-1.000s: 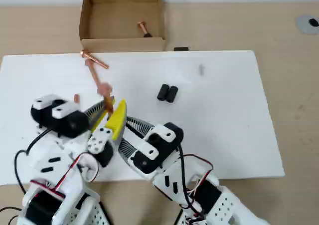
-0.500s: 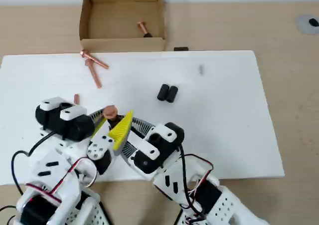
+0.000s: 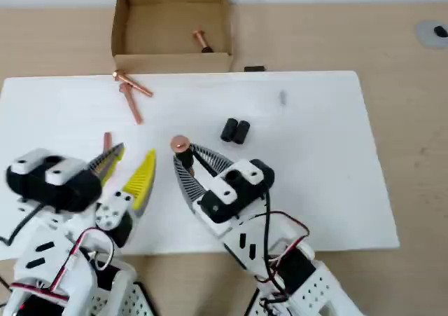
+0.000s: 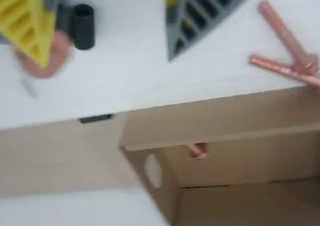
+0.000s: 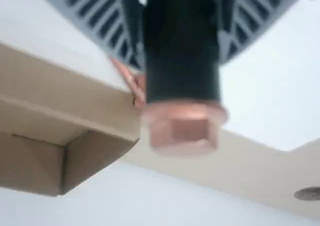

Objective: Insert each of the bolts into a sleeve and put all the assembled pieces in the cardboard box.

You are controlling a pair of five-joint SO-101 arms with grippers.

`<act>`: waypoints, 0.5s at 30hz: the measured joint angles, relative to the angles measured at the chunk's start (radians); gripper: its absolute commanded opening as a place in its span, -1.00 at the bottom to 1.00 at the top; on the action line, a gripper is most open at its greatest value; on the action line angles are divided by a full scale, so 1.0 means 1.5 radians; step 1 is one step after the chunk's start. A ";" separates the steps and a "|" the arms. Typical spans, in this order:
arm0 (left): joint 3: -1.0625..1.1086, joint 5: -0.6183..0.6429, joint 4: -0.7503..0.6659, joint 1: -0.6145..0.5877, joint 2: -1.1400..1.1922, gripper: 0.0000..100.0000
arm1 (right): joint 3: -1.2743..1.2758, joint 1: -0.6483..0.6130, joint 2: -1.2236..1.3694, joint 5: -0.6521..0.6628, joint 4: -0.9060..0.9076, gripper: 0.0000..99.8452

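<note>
My right gripper [image 3: 185, 156] is shut on a black sleeve [image 5: 181, 50] with a copper bolt in it, the bolt head [image 3: 180, 145] pointing toward the cardboard box [image 3: 127, 22]. My left gripper [image 3: 135, 152] is open and holds nothing, just to the left of the right one; its yellow and grey fingers [image 4: 200, 15] stand wide apart. Two loose black sleeves [image 3: 235, 131] lie side by side on the white board. Two crossed bolts [image 3: 130, 86] lie near the box, and a third bolt [image 3: 107, 141] by the left arm. One assembled piece [image 3: 202, 40] lies inside the box.
The white board [image 3: 315, 176] covers the tan table. A small black block [image 3: 254, 69] sits at the board's far edge, right of the box. A grey disc [image 3: 433, 32] lies at the far right.
The left gripper let go of the bolt, opened and drew back to the left. The right gripper, now with sleeve and bolt together, moved right and farther onto the board.
</note>
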 measured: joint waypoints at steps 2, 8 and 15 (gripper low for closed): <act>0.017 0.015 0.000 -0.029 0.000 -0.67 | 0.000 0.001 0.000 0.001 0.000 -0.98; 0.036 0.058 -0.036 -0.141 0.000 -0.67 | 0.000 0.023 0.000 0.050 0.000 -0.98; 0.039 0.070 -0.026 -0.217 0.034 -0.67 | -0.051 0.085 0.004 0.064 0.000 -0.98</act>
